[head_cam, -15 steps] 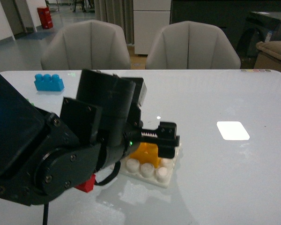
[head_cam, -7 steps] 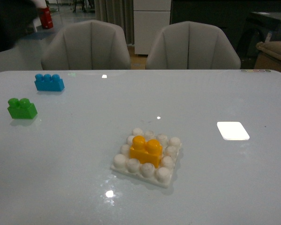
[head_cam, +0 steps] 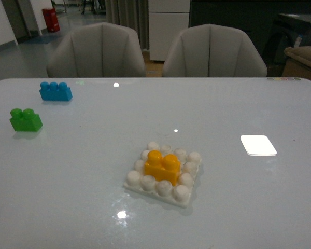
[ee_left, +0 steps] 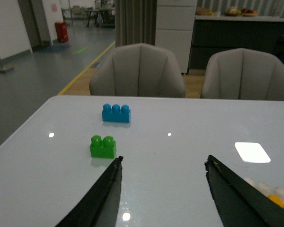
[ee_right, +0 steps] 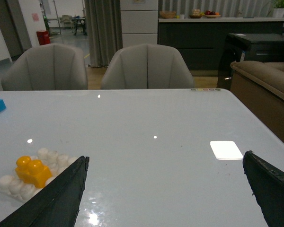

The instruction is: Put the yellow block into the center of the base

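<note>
Now the block (head_cam: 162, 167) sits on the middle studs of the base (head_cam: 182, 194), near the table's front centre, so the insertion looks done and little seems left beyond keeping clear. Both the left gripper (ee_left: 163, 198) and right gripper (ee_right: 165, 194) are spread wide, holding nothing.

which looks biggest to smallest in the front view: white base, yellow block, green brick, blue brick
1. the base
2. yellow block, green brick and blue brick: these look alike in size. The blue one lies farthest from the camera and the yellow nearest, so no firm ranking among them.
</note>
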Robot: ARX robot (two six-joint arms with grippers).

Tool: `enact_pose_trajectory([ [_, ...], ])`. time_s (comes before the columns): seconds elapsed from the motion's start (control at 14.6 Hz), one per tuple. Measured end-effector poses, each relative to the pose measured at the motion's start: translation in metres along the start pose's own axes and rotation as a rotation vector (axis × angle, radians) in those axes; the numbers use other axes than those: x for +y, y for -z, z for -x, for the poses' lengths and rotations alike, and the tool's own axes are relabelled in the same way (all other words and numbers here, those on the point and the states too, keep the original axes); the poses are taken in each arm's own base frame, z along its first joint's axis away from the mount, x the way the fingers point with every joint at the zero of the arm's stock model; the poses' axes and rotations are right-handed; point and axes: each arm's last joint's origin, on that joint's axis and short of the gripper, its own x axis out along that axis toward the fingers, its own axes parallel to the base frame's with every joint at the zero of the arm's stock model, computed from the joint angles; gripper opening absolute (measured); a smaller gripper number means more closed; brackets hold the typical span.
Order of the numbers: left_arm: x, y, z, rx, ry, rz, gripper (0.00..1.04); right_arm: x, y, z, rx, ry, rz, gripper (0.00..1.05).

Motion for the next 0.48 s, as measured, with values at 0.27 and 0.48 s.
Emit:
enact_pose_trajectory([
  [0.27, 0.009, 0.018, 0.017, 0.005, 0.025, -0.025, 0.06, 0.000, 0.000, 0.000, 0.000, 0.000, 0.000, 0.98],
  [0.48, 0.021, 0.023, 0.027, -0.010, 0.019, -0.028, 0.02, 0.000, 0.000, 0.000, 0.000, 0.000, 0.000, 0.98],
])
